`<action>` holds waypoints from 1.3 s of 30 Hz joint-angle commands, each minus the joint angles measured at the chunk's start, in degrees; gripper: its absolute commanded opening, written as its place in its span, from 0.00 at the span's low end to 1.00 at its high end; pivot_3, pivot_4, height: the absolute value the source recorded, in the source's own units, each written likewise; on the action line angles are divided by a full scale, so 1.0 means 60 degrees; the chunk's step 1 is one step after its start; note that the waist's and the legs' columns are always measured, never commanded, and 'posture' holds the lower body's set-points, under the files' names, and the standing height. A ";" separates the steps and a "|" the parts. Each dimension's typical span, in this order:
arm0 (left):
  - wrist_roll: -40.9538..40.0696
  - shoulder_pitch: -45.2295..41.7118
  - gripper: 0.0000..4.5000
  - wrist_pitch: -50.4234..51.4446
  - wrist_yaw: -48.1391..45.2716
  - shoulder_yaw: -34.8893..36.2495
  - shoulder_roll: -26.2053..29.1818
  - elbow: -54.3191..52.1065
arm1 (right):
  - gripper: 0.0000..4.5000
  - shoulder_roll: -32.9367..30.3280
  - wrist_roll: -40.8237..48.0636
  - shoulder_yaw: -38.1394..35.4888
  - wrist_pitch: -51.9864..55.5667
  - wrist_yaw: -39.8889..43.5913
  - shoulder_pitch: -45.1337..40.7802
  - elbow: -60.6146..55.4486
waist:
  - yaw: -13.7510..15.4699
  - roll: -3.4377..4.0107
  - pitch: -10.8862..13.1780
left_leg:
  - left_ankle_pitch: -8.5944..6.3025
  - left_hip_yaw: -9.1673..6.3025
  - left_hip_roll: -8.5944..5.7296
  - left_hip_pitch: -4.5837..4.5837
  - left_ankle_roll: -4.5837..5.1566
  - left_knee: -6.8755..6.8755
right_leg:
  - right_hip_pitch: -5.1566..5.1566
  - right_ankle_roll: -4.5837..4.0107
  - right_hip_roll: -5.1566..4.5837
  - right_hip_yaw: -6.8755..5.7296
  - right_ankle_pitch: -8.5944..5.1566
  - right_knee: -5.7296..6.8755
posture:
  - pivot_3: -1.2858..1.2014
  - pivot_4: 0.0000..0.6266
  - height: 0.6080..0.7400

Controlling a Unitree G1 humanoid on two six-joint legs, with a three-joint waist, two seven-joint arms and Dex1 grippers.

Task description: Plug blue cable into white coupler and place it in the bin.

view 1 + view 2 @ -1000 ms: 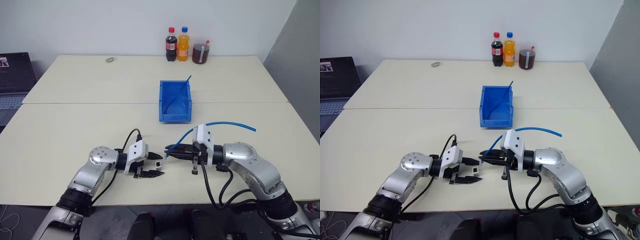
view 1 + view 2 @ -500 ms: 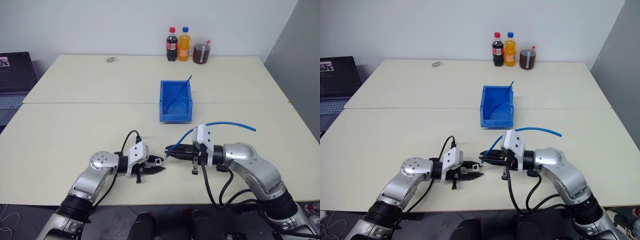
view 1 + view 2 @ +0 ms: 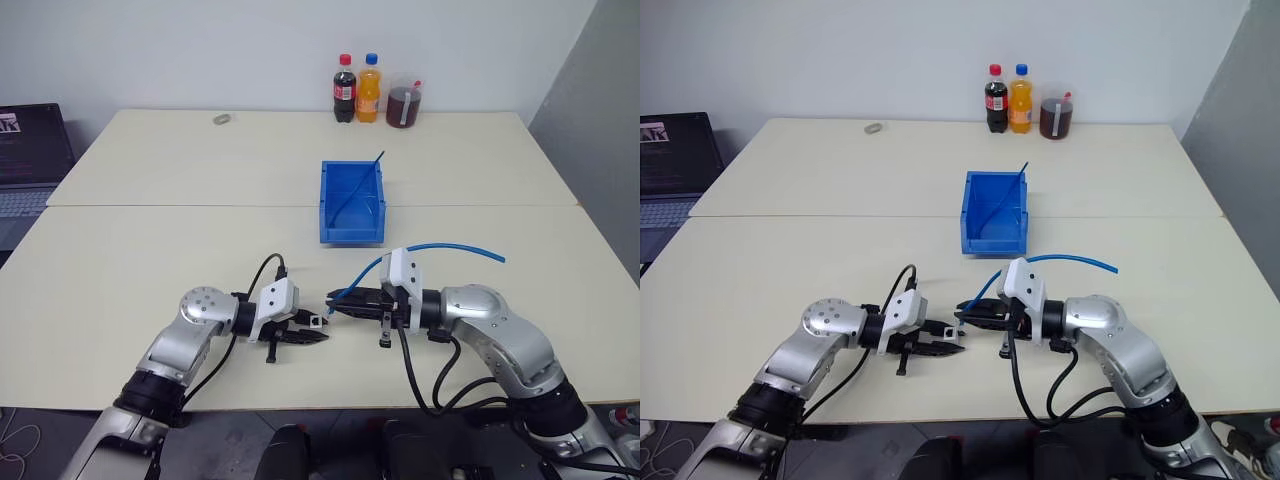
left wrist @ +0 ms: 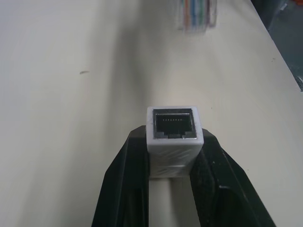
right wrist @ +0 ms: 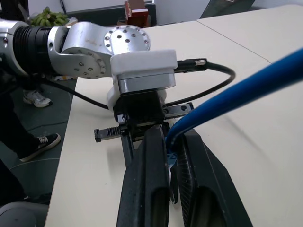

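The white coupler (image 4: 171, 130) is pinched between the black fingers of my left gripper (image 3: 308, 332), just above the table, its dark socket facing the cable's plug. Facing it, my right gripper (image 3: 335, 303) is shut on the blue cable (image 3: 450, 246) close to its clear plug (image 4: 195, 14). The cable arcs up and away to the right over the right forearm. A short gap separates plug and coupler. The blue bin (image 3: 352, 238) stands behind both grippers at the table's middle, with a thin dark-blue strand leaning inside it.
Two drink bottles (image 3: 343, 88) and a jar of dark liquid (image 3: 403, 105) stand at the far edge. A small grey object (image 3: 221, 119) lies at the far left. A laptop (image 3: 30, 150) sits on the left side.
My left gripper, open around the coupler on the table a second ago, has shut on it. The right gripper with the cable has moved slightly toward the coupler.
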 commanded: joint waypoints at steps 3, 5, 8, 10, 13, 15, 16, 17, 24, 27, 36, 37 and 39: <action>0.0343 -0.0527 0.18 -0.0601 -0.0585 -0.0284 -0.0009 0.0773 | 0.00 0.0382 -0.0669 0.0479 -0.0949 0.0102 -0.0265 0.0552 | -0.0002 0.0000 0.0000 | 0.0000 0.0000 0.0000 -0.0004 0.0000 -0.0001 | -0.0005 -0.0001 0.0000 -0.0001 0.0000 -0.0001 | 0.52 0.24 1.00; 0.0363 -0.0570 0.18 -0.0635 -0.0620 -0.0297 -0.0077 0.0895 | 0.00 0.0442 -0.0896 0.0618 -0.1155 0.0111 -0.0283 0.0769 | -0.0001 0.0000 0.0000 | 0.0000 0.0001 0.0000 -0.0003 0.0000 -0.0001 | -0.0005 -0.0001 0.0000 0.0000 0.0000 -0.0001 | 0.52 0.24 1.00; 0.0400 -0.0593 0.18 -0.0697 -0.0634 -0.0308 -0.0140 0.0985 | 0.00 0.0498 -0.1096 0.0703 -0.1354 0.0105 -0.0324 0.0990 | -0.0001 0.0000 0.0000 | 0.0000 0.0001 -0.0001 -0.0003 0.0000 0.0000 | -0.0004 0.0000 -0.0001 0.0001 0.0000 -0.0001 | 0.52 0.24 1.00; 0.0409 -0.0584 0.18 -0.0698 -0.0623 -0.0303 -0.0163 0.0996 | 0.00 0.0496 -0.1264 0.0765 -0.1488 0.0098 -0.0344 0.1131 | 0.0000 0.0000 0.0000 | 0.0000 0.0000 0.0000 -0.0003 0.0000 0.0000 | -0.0003 -0.0001 -0.0001 0.0001 0.0000 0.0000 | 0.52 0.24 1.00; 0.0430 -0.0583 0.18 -0.0683 -0.0619 -0.0290 -0.0170 0.1017 | 0.00 0.0452 -0.1487 0.0855 -0.1657 0.0160 -0.0333 0.1250 | 0.0001 0.0000 0.0000 | 0.0000 -0.0001 -0.0001 -0.0001 0.0000 0.0001 | -0.0001 0.0000 -0.0001 0.0000 0.0000 0.0001 | 0.52 0.24 1.00; 0.0441 -0.0576 0.18 -0.0660 -0.0605 -0.0281 -0.0165 0.1019 | 0.00 0.0447 -0.1607 0.0918 -0.1737 0.0179 -0.0325 0.1274 | 0.0000 0.0000 0.0000 | 0.0000 -0.0001 -0.0001 0.0000 0.0000 0.0001 | 0.0000 0.0000 -0.0001 0.0000 0.0000 0.0001 | 0.52 0.24 1.00; 0.0447 -0.0569 0.18 -0.0657 -0.0597 -0.0279 -0.0159 0.1018 | 0.00 0.0437 -0.1699 0.0969 -0.1802 0.0199 -0.0326 0.1292 | 0.0000 0.0000 0.0000 | 0.0000 -0.0001 0.0000 0.0001 0.0000 0.0001 | 0.0001 0.0000 -0.0001 0.0001 0.0000 0.0001 | 0.52 0.24 1.00; 0.0446 -0.0565 0.18 -0.0620 -0.0587 -0.0275 -0.0153 0.1004 | 0.00 0.0406 -0.1815 0.1041 -0.1900 0.0246 -0.0321 0.1329 | 0.0000 0.0000 0.0000 | 0.0000 -0.0001 0.0000 0.0001 0.0000 0.0001 | 0.0001 0.0000 -0.0001 0.0000 0.0000 0.0002 | 0.52 0.24 1.00; 0.0476 -0.0598 0.18 -0.0396 -0.0541 -0.0278 -0.0108 0.0919 | 0.00 0.0189 -0.2299 0.1317 -0.2284 0.0478 -0.0293 0.1440 | 0.0001 0.0001 -0.0002 | 0.0000 -0.0002 -0.0001 0.0006 0.0000 0.0003 | 0.0006 0.0000 -0.0001 0.0000 0.0000 0.0003 | 0.52 0.24 1.00; 0.0581 -0.0686 0.18 -0.0366 -0.0420 -0.0294 -0.0127 0.0901 | 0.00 0.0173 -0.2433 0.1362 -0.2276 0.0569 -0.0377 0.1491 | 0.0000 0.0001 -0.0002 | 0.0000 -0.0002 0.0000 0.0006 0.0000 0.0002 | 0.0006 0.0000 -0.0001 -0.0001 0.0000 0.0004 | 0.52 0.24 1.00; 0.0709 -0.0682 0.18 -0.0259 -0.0290 -0.0322 -0.0171 0.0671 | 0.00 0.0080 -0.2442 0.1797 -0.1203 0.1219 -0.0865 0.1674 | 0.0007 0.0002 -0.0003 | 0.0001 -0.0002 -0.0001 0.0022 0.0000 0.0007 | 0.0016 -0.0001 -0.0001 0.0000 0.0001 0.0019 | 0.52 0.24 1.00; 0.0717 -0.0659 0.18 -0.0260 -0.0282 -0.0321 -0.0169 0.0651 | 0.00 0.0069 -0.2477 0.1888 -0.1037 0.1280 -0.0933 0.1694 | 0.0007 0.0001 -0.0004 | 0.0001 -0.0002 -0.0001 0.0025 0.0000 0.0008 | 0.0017 -0.0001 -0.0001 0.0000 0.0001 0.0022 | 0.52 0.24 1.00; 0.0729 -0.0622 0.18 -0.0258 -0.0265 -0.0315 -0.0162 0.0607 | 0.00 0.0084 -0.2564 0.2029 -0.0775 0.1313 -0.1066 0.1742 | 0.0007 0.0003 -0.0007 | 0.0001 -0.0003 -0.0001 0.0031 0.0001 0.0007 | 0.0022 -0.0001 -0.0001 -0.0001 0.0001 0.0023 | 0.52 0.24 1.00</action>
